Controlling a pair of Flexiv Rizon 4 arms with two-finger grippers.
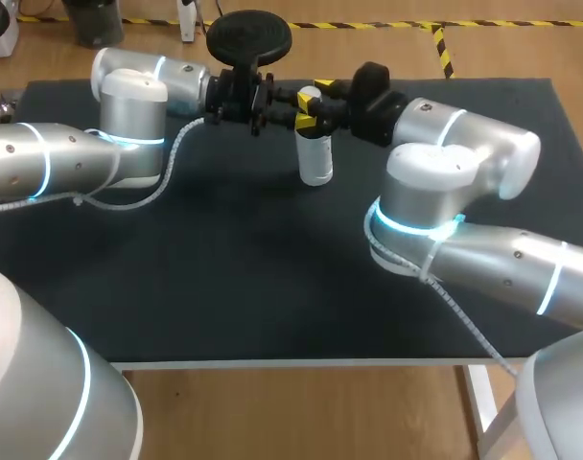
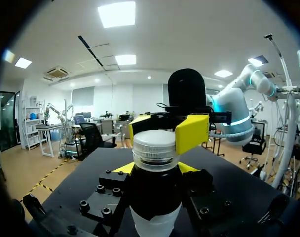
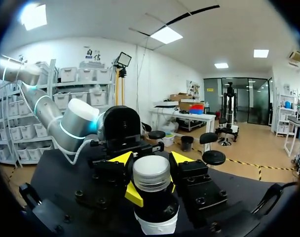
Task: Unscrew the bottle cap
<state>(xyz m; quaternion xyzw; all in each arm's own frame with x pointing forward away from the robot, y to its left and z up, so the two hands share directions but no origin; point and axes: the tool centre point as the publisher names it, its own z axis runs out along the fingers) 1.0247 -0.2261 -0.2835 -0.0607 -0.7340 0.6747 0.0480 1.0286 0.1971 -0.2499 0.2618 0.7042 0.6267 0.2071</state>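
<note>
Bottle (image 2: 155,222) stood neck-clamped in the left end effector (image 2: 155,169), right end effector (image 3: 153,190) closed on its cap (image 3: 151,172); a slack neck grip could let both spin together

Head view: neck of bottle (image 1: 315,161) covered where left claw (image 1: 291,103) and right claw (image 1: 322,103) meet from either side; cap (image 1: 310,94) shows only as a pale patch between them. Which claw bears on cap and which on neck: right on cap, left on neck. Left wrist view: bottle body below the left claw runs off the picture's edge, base unseen; dark band under the cap, bottle or claw part, cannot tell. Right wrist view: same cut-off below the right claw. Near corners of table (image 1: 272,287) hidden behind the arms.
</note>
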